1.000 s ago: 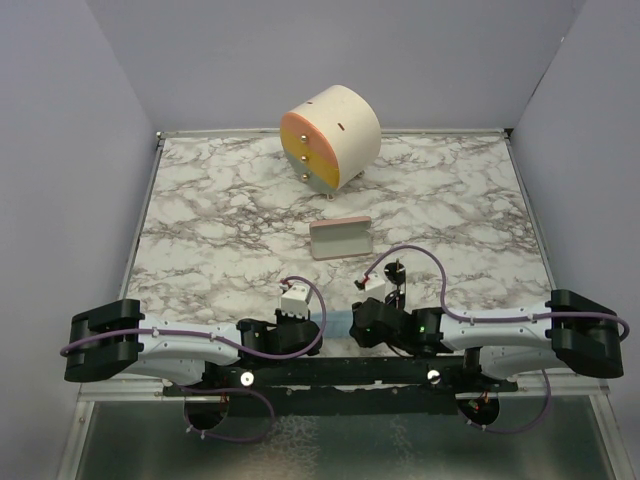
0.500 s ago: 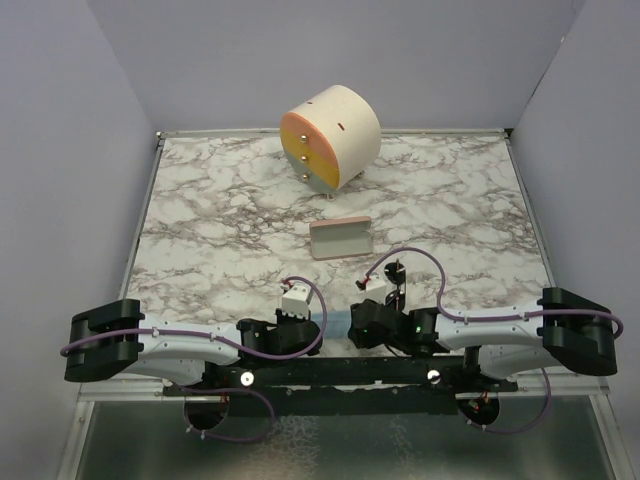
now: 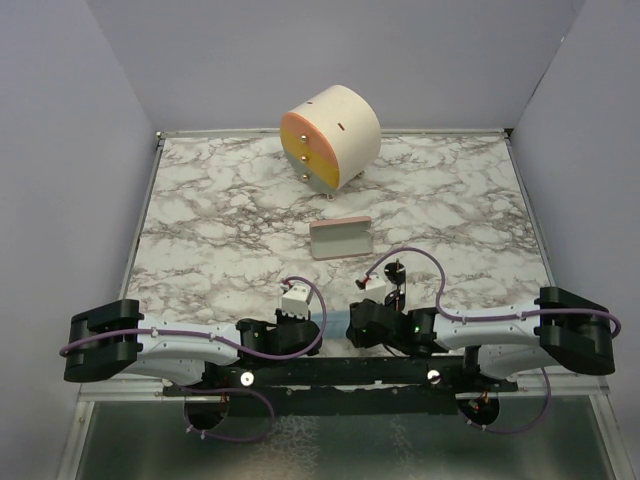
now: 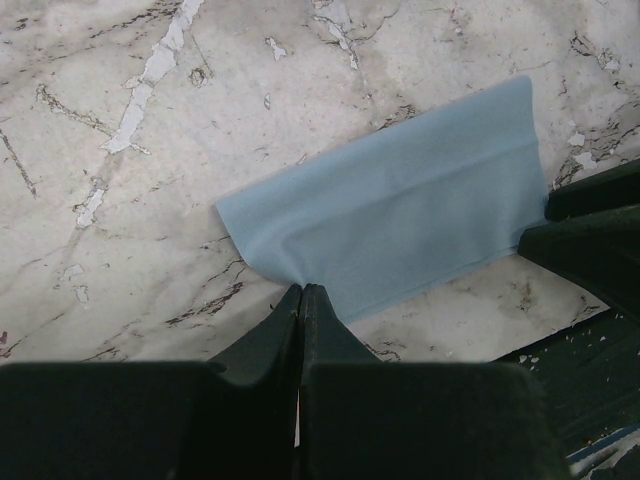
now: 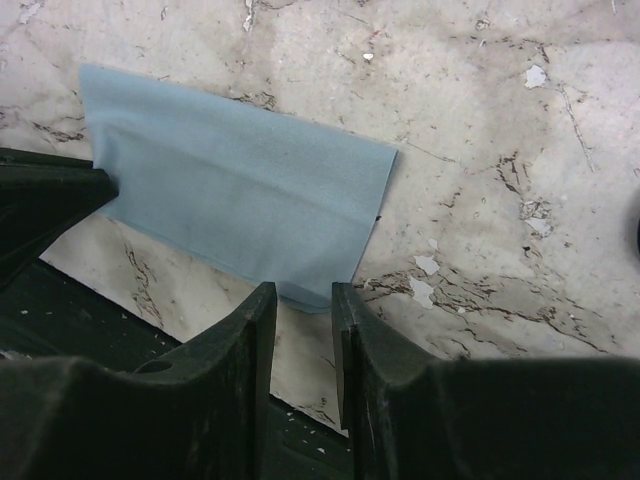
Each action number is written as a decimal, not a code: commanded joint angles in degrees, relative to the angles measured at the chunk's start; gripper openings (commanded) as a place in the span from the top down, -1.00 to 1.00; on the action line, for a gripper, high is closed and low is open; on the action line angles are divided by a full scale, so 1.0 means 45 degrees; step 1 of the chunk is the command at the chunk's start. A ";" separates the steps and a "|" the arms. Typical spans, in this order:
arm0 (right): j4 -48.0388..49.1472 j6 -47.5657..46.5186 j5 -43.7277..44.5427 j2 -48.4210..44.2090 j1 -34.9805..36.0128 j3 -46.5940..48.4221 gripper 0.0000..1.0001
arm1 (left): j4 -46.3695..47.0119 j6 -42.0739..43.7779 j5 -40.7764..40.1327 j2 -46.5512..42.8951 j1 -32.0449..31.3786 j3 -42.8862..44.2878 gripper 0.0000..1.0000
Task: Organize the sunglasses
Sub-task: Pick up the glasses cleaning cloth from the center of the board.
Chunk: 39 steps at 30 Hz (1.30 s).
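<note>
Marble desk supports the folded blue cloth; left claw is closed on its edge, probably anchoring the fold, while right claw straddles its corner, jaws parted.

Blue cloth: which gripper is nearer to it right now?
Left. The left gripper is shut on an edge of the blue cloth; the right gripper stands open astride another corner, not clamping it.

Blue cloth soft, matt; marble-veined tabletop smooth; pink case matt.
</note>
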 commanded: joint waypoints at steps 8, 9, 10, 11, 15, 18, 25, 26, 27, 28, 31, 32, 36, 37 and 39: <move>-0.0141 0.0117 0.0153 0.0513 0.0107 0.0022 0.53 | -0.0274 0.0070 0.0290 -0.0102 -0.0030 -0.0142 1.00; -0.0172 0.0122 0.0157 0.0504 0.0102 -0.0006 0.55 | -0.0254 0.0078 0.0290 -0.0097 -0.0032 -0.0160 1.00; -0.0210 0.0142 0.0173 0.0486 0.0104 0.0000 0.55 | -0.0249 0.0076 0.0290 -0.0086 -0.0029 -0.0153 1.00; -0.0232 0.0169 0.0167 0.0454 0.0092 -0.0014 0.57 | -0.0239 0.0071 0.0290 -0.0068 -0.0029 -0.0142 1.00; -0.0257 0.0151 0.0195 0.0398 0.0094 -0.0019 0.75 | -0.0221 0.0086 0.0306 0.0029 -0.0031 -0.0091 1.00; -0.0180 0.0113 0.0178 0.0444 0.0094 -0.0019 0.89 | -0.0220 0.0087 0.0309 0.0055 -0.0030 -0.0085 1.00; 0.0118 -0.0002 0.0060 0.0584 0.0092 -0.0058 0.98 | -0.0191 0.0106 0.0354 0.0316 -0.0030 0.0041 1.00; 0.0149 -0.0037 0.0046 0.0574 0.0090 -0.0068 0.98 | -0.0200 0.0124 0.0381 0.0385 -0.0024 0.0092 1.00; 0.0155 -0.0068 0.0056 0.0553 0.0090 -0.0061 0.98 | -0.0194 0.0158 0.0413 0.0445 -0.0031 0.0150 1.00; 0.0129 -0.0082 0.0089 0.0538 0.0105 -0.0048 0.98 | -0.0195 0.0201 0.0452 0.0477 -0.0039 0.0198 1.00; 0.0027 -0.0145 0.0191 0.0362 0.0091 -0.0071 0.98 | -0.0271 0.0325 0.0456 0.0489 -0.0029 0.0412 1.00; -0.0024 -0.0140 0.0243 0.0295 0.0102 -0.0077 0.98 | -0.0337 0.0354 0.0433 0.0485 -0.0034 0.0495 1.00; -0.0281 -0.0195 0.0345 0.0007 0.0090 -0.0063 0.98 | -0.0726 0.0494 0.0329 0.0466 -0.0031 0.0788 1.00; -0.0309 -0.0219 0.0360 -0.0084 0.0092 -0.0068 0.98 | -0.0762 0.0541 0.0324 0.0448 -0.0039 0.0845 1.00; -0.0466 -0.0291 0.0440 -0.0279 0.0095 0.0021 0.98 | -0.0949 0.0668 0.0283 0.0445 -0.0030 0.1044 1.00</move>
